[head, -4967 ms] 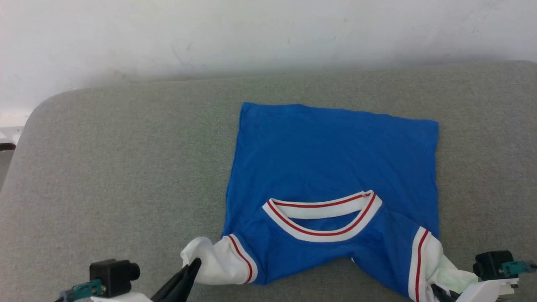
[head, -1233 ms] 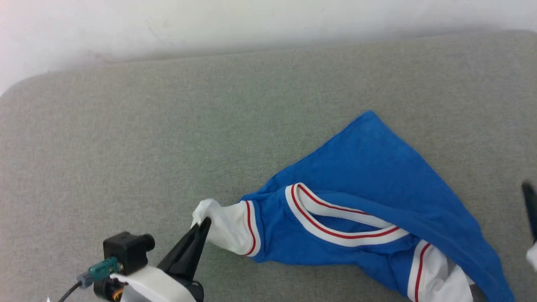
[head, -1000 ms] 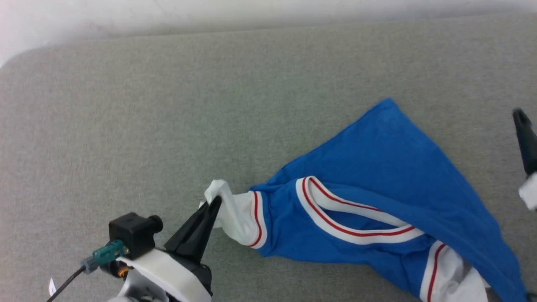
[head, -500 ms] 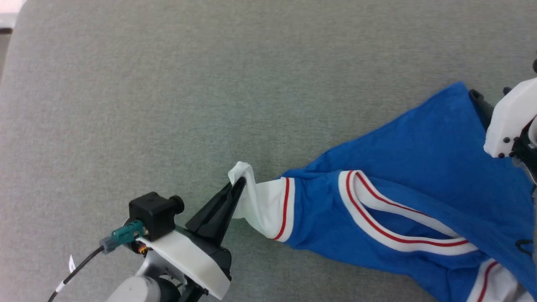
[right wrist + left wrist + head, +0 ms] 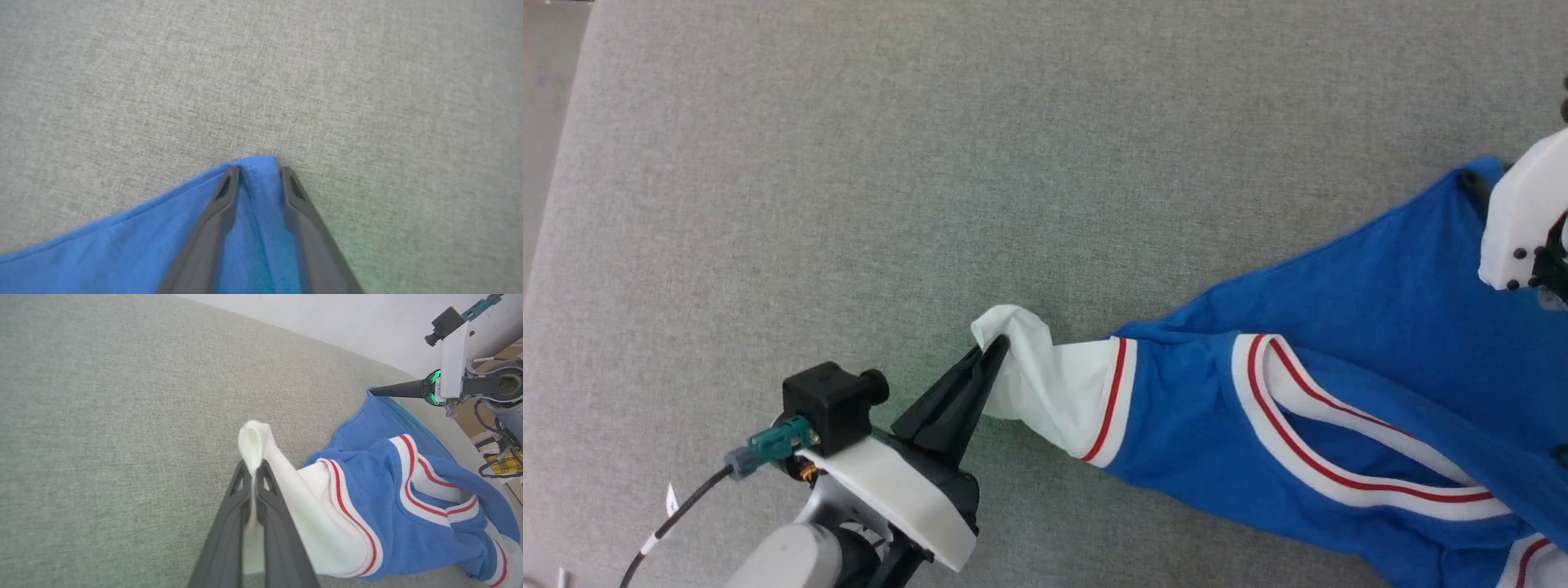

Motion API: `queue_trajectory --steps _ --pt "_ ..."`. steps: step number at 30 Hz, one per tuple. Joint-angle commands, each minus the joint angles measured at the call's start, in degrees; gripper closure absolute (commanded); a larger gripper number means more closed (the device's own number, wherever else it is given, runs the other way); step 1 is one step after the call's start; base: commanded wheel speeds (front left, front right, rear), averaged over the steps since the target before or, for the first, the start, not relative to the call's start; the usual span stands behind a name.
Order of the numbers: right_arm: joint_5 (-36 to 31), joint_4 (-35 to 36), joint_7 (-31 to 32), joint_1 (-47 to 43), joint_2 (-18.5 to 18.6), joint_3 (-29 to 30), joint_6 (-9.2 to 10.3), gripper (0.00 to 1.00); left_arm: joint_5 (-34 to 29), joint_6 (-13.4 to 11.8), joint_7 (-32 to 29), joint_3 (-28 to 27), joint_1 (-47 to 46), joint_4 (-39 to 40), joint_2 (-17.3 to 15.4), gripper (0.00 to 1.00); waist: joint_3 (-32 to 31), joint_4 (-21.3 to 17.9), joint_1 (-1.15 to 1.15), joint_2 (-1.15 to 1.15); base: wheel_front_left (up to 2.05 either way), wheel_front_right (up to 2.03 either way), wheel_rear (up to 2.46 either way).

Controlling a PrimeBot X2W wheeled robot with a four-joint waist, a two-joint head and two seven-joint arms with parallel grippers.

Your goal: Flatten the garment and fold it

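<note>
Inspecting the grips first: the left gripper (image 5: 995,347) was clamped tight on the tip of the white sleeve (image 5: 1054,384), with cloth bulging out past the fingertips. The right gripper (image 5: 258,169) stood with jaws apart, straddling the blue hem corner (image 5: 261,161), and had not visibly pinched it.

The garment (image 5: 1339,343) lay to the right of the left gripper, bunched rather than flat. It was drawn out from the held sleeve at centre towards the near right, with the hem corner pointing to the far right. That corner fell to the right arm and the sleeve to the left.

In my judgement, the next move depended on the right jaws closing squarely on that corner, so that the two arms could pull apart along the line between their holds.

The grey woven surface (image 5: 849,163) was level, with open space to the left. A pale wall (image 5: 327,314) stood beyond its far edge.
</note>
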State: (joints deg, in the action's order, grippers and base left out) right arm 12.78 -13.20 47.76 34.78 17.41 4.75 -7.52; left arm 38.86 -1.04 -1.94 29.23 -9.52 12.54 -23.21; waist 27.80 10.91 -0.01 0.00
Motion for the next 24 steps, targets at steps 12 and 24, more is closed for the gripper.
queue_trajectory --steps 12,24 --pt "1.1 0.6 -5.0 -1.2 -1.1 -2.5 0.03 1.0 0.3 0.0 1.7 -1.9 -1.9 -2.1 -0.7 1.0 -8.4 -4.2 0.01 0.0 0.0 0.0 0.0" --pt "2.1 0.6 -19.6 4.5 -6.4 -1.7 0.03 1.0 -8.2 1.4 0.4 -3.7 -22.2 -9.2 -4.0 1.0 -20.9 -10.7 0.01 0.0 0.0 0.0 0.0"
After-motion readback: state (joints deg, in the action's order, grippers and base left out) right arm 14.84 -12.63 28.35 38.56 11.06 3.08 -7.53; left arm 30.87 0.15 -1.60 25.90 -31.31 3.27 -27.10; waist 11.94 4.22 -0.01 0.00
